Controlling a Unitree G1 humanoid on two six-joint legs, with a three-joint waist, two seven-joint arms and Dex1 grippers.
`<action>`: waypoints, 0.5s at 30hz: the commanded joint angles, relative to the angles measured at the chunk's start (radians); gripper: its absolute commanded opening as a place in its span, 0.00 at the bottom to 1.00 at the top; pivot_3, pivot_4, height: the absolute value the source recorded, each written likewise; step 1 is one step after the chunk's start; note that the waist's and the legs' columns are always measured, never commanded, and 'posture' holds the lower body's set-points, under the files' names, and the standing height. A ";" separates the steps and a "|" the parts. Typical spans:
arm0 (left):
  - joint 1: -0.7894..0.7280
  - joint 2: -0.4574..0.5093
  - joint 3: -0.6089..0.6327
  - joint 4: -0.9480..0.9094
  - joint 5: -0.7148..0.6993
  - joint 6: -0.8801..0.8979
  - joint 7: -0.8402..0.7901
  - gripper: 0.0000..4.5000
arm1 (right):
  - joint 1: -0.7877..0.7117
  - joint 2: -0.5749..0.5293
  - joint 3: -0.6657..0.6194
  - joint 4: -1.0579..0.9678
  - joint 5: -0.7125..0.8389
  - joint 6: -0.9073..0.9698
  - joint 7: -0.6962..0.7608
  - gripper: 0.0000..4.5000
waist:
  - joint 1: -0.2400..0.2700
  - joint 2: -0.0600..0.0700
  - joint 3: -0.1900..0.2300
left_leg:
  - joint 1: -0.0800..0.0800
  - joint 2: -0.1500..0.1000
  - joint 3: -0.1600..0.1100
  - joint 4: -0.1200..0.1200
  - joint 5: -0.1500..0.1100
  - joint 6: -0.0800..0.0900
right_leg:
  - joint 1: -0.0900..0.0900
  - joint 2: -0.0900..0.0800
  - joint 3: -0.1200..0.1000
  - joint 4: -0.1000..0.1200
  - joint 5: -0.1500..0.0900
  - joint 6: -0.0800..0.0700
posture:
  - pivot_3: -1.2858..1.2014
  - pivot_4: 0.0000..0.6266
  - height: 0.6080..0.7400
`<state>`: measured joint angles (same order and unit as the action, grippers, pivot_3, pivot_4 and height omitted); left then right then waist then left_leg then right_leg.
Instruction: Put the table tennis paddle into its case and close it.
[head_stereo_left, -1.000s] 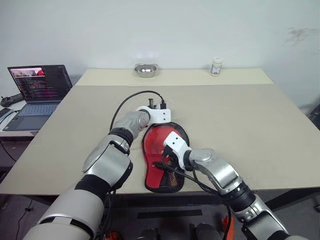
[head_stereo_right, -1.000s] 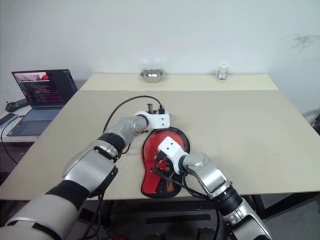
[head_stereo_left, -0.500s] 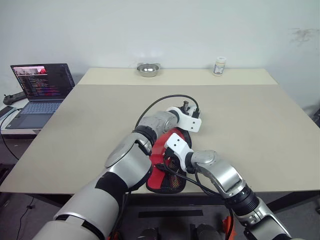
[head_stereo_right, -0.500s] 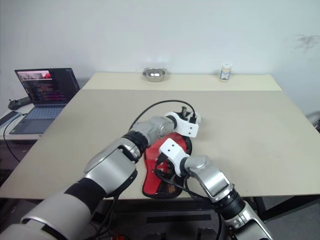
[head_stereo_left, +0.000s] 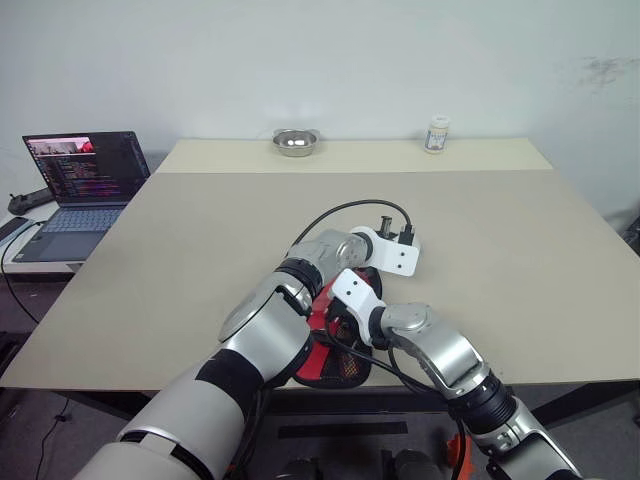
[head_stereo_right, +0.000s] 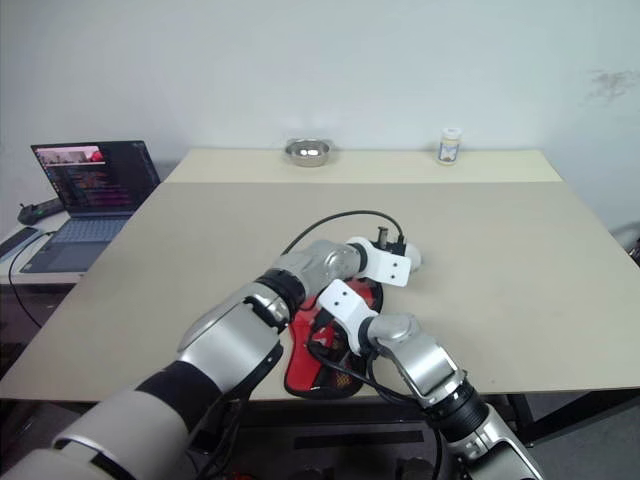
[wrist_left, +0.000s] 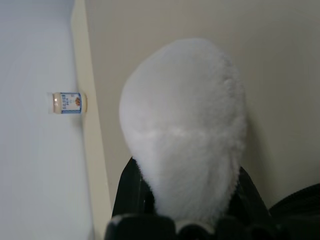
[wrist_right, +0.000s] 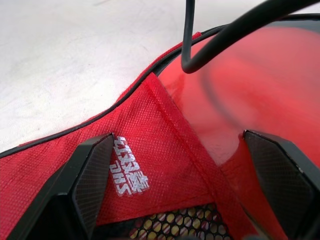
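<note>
The case (head_stereo_left: 338, 362) lies near the table's front edge, red fabric with a white logo (wrist_right: 131, 167), black rim and a mesh pocket. The table tennis paddle's glossy red blade (wrist_right: 240, 95) lies in it, partly under the red flap. My right gripper (wrist_right: 177, 140) stands open just above the case, one finger on each side of the flap's edge. My left gripper (head_stereo_left: 402, 258) reaches across to the table just right of the case's far end. In the left wrist view its black fingers (wrist_left: 131, 180) flank a white rounded fuzzy thing (wrist_left: 185, 125).
A black cable (head_stereo_left: 335, 208) arcs over the left wrist. A steel bowl (head_stereo_left: 294, 141) and a small white bottle (head_stereo_left: 435, 133) stand at the table's far edge. An open laptop (head_stereo_left: 85, 175) sits on a side table to the left.
My left arm has swung to the right, from the case's far left end across to the table at its right. The right arm has kept still over the case.
</note>
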<state>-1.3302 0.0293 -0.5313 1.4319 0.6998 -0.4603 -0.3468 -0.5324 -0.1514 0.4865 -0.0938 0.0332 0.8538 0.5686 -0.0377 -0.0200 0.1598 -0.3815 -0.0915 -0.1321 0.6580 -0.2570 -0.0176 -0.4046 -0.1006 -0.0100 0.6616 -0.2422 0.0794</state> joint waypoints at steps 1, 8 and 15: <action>0.014 -0.057 0.041 -0.054 -0.062 -0.014 -0.089 0.52 | 0.028 0.017 0.072 0.143 0.004 0.052 0.028 1.00 | -0.002 0.000 -0.001 | 0.000 0.000 0.000 0.000 0.000 0.000 | 0.000 0.000 0.000 0.000 0.000 0.000 | 0.52 0.24 1.00; 0.049 -0.029 0.074 -0.066 -0.095 -0.015 -0.165 0.99 | -0.007 0.043 0.043 0.192 -0.007 0.024 0.016 1.00 | -0.016 0.001 -0.003 | 0.002 0.000 0.000 0.000 0.000 0.000 | 0.001 0.001 0.000 0.001 0.000 0.000 | 0.52 0.24 1.00; 0.048 0.048 0.191 -0.069 -0.213 0.057 -0.298 0.99 | -0.022 0.081 -0.013 0.233 -0.003 0.008 -0.006 1.00 | -0.025 0.001 -0.004 | 0.003 0.003 0.000 0.000 0.000 0.000 | 0.000 0.008 0.001 0.002 0.000 0.000 | 0.52 0.24 1.00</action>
<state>-1.2728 0.0842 -0.3752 1.4102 0.5304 -0.4179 -0.6133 -0.5783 -0.0738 0.4571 0.0291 0.0280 0.8186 0.5742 -0.0632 -0.0191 0.1561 -0.3787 -0.0880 -0.1321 0.6582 -0.2567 -0.0179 -0.4043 -0.0920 -0.0093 0.6633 -0.2421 0.0793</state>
